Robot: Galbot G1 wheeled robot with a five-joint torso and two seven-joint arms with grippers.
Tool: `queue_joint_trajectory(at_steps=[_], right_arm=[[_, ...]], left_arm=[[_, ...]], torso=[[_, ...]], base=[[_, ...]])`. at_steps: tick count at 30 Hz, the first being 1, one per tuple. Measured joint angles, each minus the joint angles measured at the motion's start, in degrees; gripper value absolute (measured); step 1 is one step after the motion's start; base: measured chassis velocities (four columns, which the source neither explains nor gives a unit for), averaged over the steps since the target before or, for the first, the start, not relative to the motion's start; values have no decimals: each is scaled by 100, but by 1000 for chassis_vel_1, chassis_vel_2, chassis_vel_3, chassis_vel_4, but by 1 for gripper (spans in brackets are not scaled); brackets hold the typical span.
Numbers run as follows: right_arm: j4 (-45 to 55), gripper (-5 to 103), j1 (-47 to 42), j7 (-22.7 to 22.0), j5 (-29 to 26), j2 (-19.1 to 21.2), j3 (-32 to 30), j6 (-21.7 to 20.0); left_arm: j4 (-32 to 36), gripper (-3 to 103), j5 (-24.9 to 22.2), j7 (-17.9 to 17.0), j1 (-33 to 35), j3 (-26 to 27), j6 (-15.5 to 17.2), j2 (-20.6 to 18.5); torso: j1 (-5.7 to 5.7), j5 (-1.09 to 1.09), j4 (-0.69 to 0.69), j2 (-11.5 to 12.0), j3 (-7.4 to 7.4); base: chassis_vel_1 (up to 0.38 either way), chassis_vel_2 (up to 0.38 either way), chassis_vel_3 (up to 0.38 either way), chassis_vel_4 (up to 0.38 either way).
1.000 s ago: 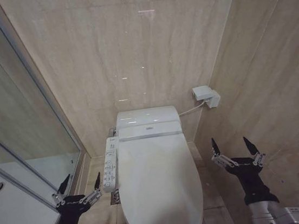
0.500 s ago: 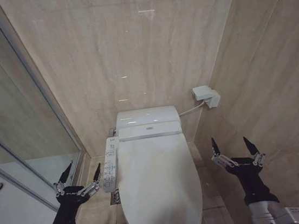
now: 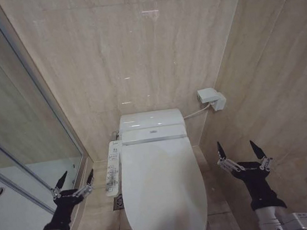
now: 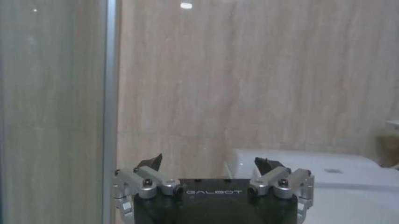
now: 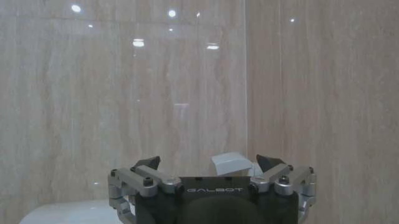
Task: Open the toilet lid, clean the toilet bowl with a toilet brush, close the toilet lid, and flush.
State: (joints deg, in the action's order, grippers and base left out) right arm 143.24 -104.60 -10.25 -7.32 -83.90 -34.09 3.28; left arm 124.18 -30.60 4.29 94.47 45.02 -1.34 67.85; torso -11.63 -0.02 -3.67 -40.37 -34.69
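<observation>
Toilet lid [image 3: 162, 189] down, left gripper [image 3: 72, 180] and right gripper [image 3: 241, 151] spread-fingered alongside.

My left gripper [image 4: 209, 164] spread wide, empty, facing beige wall [image 4: 262, 74], glass frame [image 4: 110, 93] beside, white toilet tank [image 4: 311, 163] beyond
</observation>
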Motion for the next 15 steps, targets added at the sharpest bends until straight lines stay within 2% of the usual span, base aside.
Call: queue_joint_trajectory(at_steps=[3,4,7,15], right_arm=[[0,100,0,0,0,1,0,0],[0,100,0,0,0,0,0,0],[0,100,0,0,0,0,0,0],[0,100,0,0,0,0,0,0]], left_arm=[[-385,102,-320,41,-366,36,20,-318],[-495,96,-386,55,-491,36,29,-426],[-668,96,-473,101,-712,2,39,-630],[-1522,94,-678,147,-1754,-497,42,-1244]], torso=[[0,-1,-1,0,0],[0,0,-1,0,0],[0,0,-1,0,0],[0,1,-1,0,0]], base=[[0,0,0,0],[0,0,0,0],[0,0,0,0],[0,0,0,0]])
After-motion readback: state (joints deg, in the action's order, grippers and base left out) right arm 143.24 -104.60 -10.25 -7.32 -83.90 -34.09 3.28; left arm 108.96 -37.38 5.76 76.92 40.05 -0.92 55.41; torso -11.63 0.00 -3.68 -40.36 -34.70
